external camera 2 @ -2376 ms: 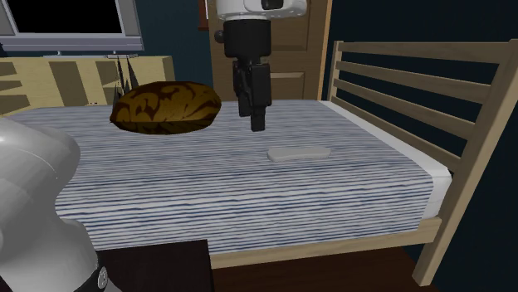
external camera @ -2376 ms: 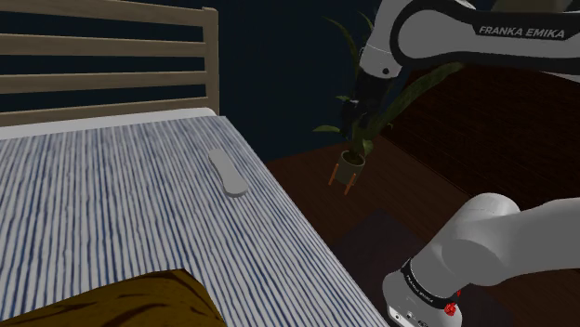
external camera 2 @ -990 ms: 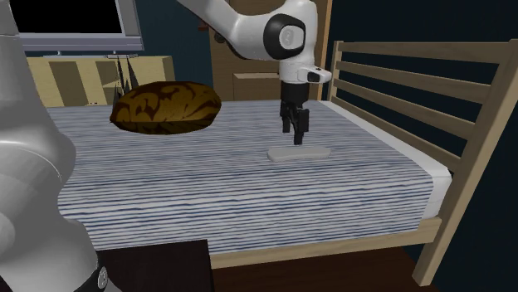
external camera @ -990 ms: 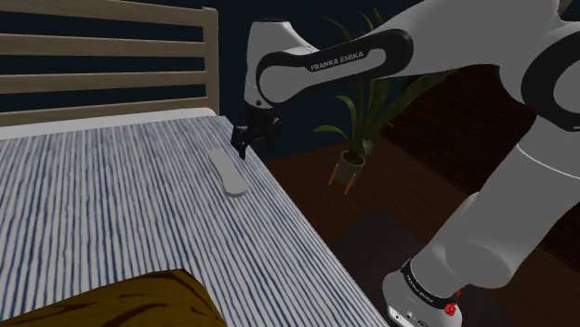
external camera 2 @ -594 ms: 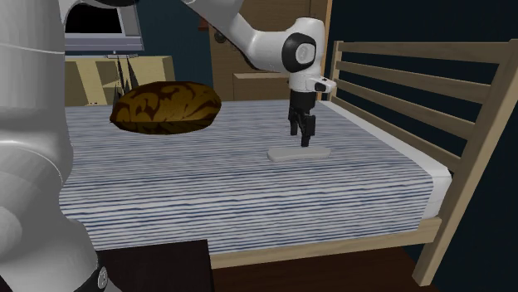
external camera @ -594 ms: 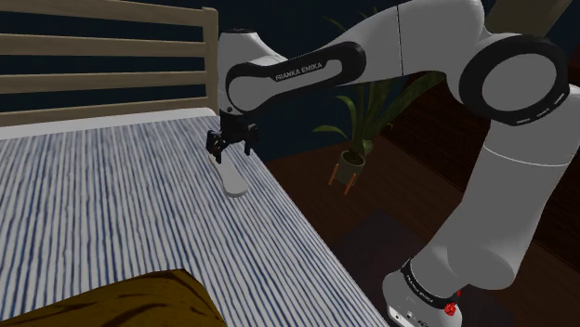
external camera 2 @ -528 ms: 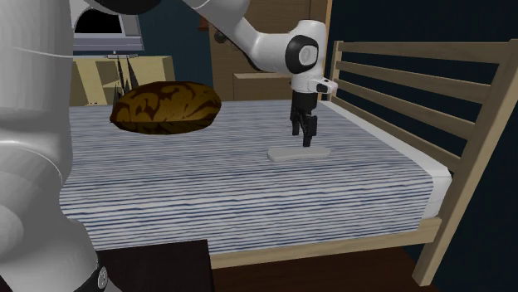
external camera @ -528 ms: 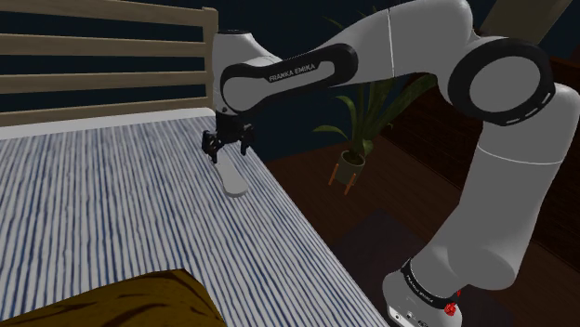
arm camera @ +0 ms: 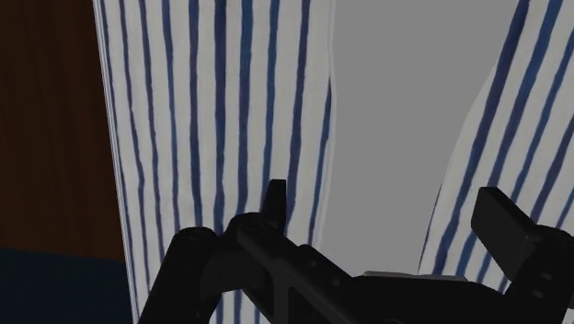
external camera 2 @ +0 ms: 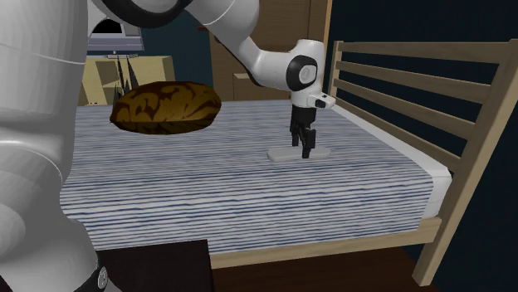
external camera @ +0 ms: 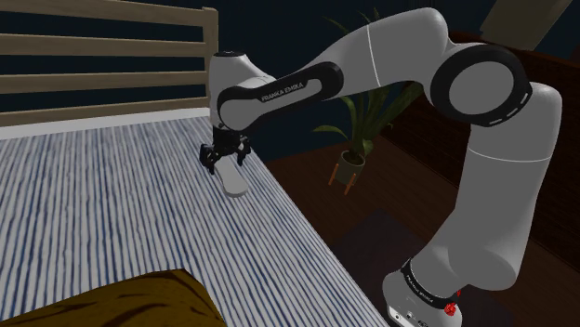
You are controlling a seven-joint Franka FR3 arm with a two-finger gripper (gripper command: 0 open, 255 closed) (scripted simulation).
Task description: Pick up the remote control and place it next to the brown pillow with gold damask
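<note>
A plain grey remote control lies flat on the blue-and-white striped bed, close to the bed's side edge. My gripper is down over it, open, pointing straight down. In the wrist view the remote runs between the two fingers, and the fingertips stand on either side of it without touching. The brown pillow with a gold pattern rests far from the remote, toward the second exterior view's left.
A wooden slatted bed end rises just past the remote. Beyond the bed edge is a dark wood floor with a potted plant. A pale dresser stands behind the pillow.
The arm swung over from above the floor to the bed and lowered. The gripper has come down from just above the remote to straddle it. The remote has not moved.
</note>
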